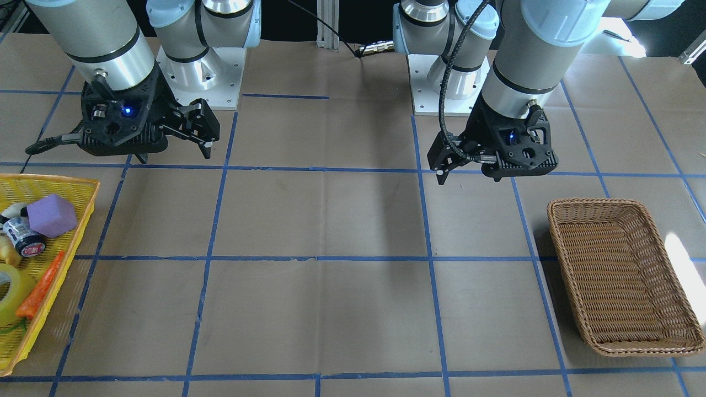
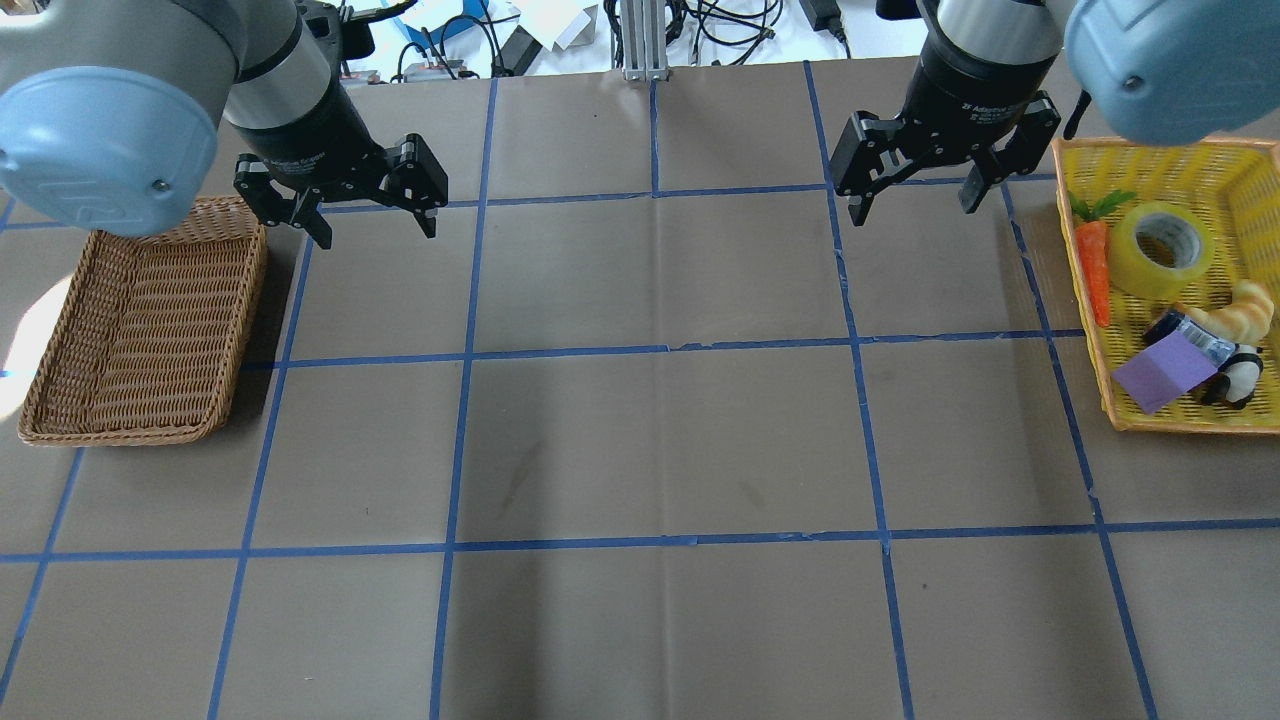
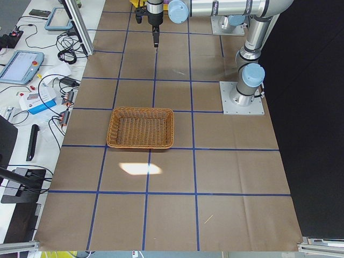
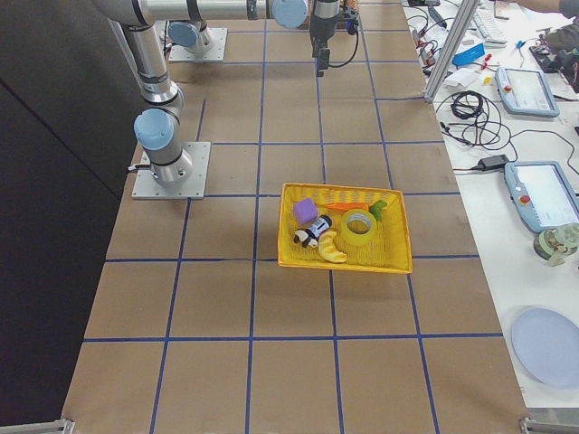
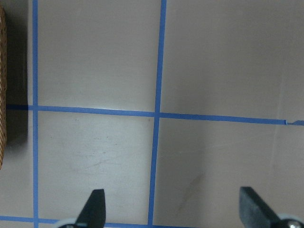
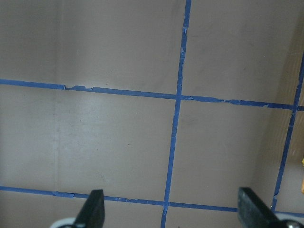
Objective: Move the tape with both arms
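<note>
One wide roll of translucent yellow packing tape (image 2: 1160, 250) with a pale core lies on its side, core opening upward, in the far part of one yellow plastic mesh basket (image 2: 1170, 148) at the table's right end. Five other things share that basket:
- one orange carrot with a green top (image 2: 1095, 270), just beside the tape
- one purple foam block (image 2: 1165, 372)
- one pale yellow croissant-shaped piece (image 2: 1245, 305)
- one small dark jar with a label (image 1: 22, 238), partly under the block
- one small black-and-white figure (image 2: 1240, 375)

The black two-finger right gripper (image 2: 914, 210) hangs above the table just beside the yellow basket's far corner, apart from the tape. Its fingers are spread wide with nothing between them.

The black two-finger left gripper (image 2: 378, 235) hangs above the table at the opposite end, its fingers likewise spread wide and bare. It is near the far corner of one brown woven wicker basket (image 2: 150, 310).

Each gripper ends one of the two silver-grey arms with light blue joint caps, the right arm (image 2: 985, 40) and the left arm (image 2: 285, 85).

Both baskets rest on one table covered in brown paper and ruled into squares by blue tape lines (image 2: 660, 440).
</note>
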Tool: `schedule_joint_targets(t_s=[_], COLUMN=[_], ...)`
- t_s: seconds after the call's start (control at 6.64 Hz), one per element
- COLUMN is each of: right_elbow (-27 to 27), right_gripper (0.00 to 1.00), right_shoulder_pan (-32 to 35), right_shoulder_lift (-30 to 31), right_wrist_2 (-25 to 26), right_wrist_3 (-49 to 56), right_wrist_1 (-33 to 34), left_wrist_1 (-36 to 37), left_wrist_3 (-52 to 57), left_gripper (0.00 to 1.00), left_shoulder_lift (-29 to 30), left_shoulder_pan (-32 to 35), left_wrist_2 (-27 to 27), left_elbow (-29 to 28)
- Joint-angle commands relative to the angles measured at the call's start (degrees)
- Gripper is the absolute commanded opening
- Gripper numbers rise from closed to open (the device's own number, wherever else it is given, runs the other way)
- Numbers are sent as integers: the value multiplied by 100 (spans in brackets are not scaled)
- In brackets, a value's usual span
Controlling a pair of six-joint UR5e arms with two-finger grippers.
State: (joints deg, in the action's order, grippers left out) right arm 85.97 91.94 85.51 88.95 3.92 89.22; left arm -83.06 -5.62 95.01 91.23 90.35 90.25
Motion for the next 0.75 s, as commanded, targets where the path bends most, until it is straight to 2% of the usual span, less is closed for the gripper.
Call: schedule_joint_targets(t_s=[0.0,0.45,0.6], right_elbow=[7,7,-10], right_gripper=[100,100,100], right_shoulder_pan=[-9,-71,-271], right_shoulder_lift=[1,-34,-121], right_wrist_2=[17,17,217], right_wrist_3=[30,91,596], right_wrist_1=[16,103,296], left_wrist_1=[0,0,0], left_wrist_3=[0,0,0], left_gripper=[100,100,100], left_shoulder_lift=[0,-9,-9], left_shoulder_pan=[0,-17,-9], left_wrist_2=[-26,-26,-26], left_elbow=[-7,-7,-7])
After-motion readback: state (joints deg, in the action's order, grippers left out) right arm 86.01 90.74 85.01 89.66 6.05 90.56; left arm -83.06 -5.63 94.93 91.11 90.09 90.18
